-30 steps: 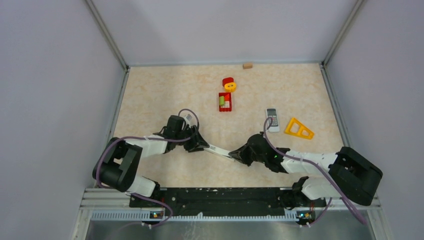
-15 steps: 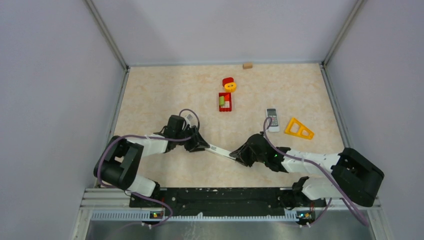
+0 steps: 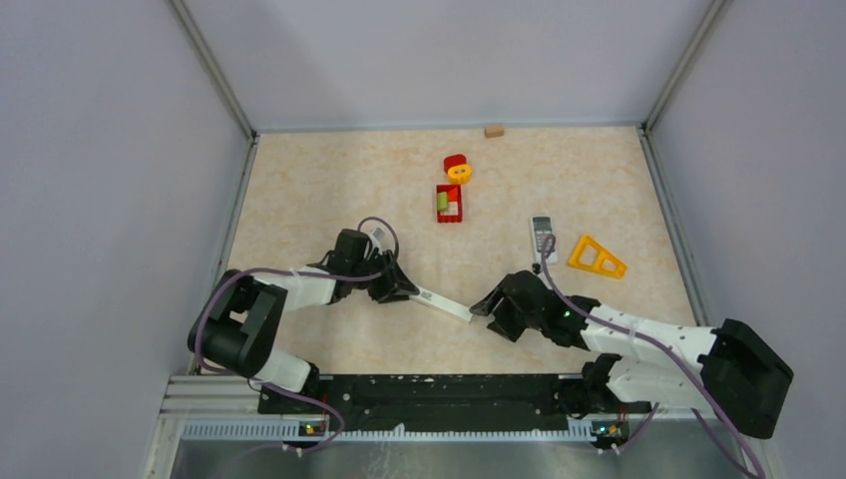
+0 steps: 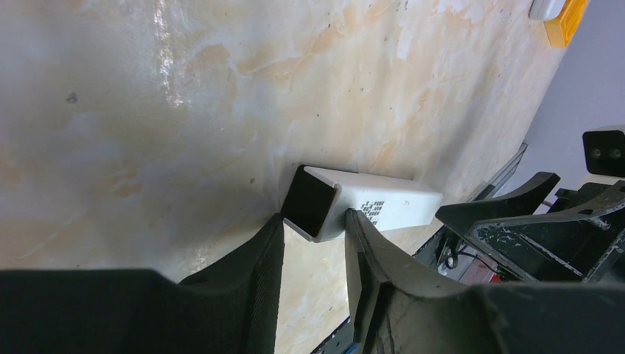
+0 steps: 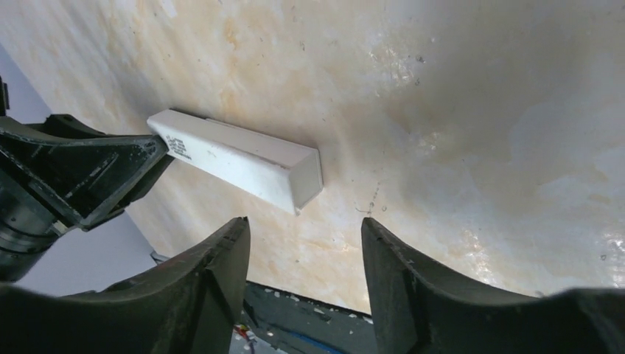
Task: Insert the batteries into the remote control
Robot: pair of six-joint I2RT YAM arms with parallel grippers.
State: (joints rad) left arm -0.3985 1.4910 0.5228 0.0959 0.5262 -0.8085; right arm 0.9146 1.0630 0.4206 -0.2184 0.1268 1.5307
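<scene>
**Top external: left arm pinches the white remote, right jaws spread off its free end**

The white remote is a long, slim, square-section bar of smooth plastic. It sits low at the table near the near edge, about mid-width, slanting toward the near-right corner. The left gripper pinches its left end. The right gripper is just off the other end, jaws spread, touching nothing.

Left wrist only: the clamped end is a dark hollow rectangle with thin white walls and small black print on one side. Finely textured black fingers press on both flanks.

Right wrist only: the free end is a plain white face with sharp edges, just ahead of the gap between the fingers. The tabletop is glossy beige marbling.

Top view alone shows the red tray mid-table and the tan block at the far edge. The batteries are too small to pick out in any view.
</scene>
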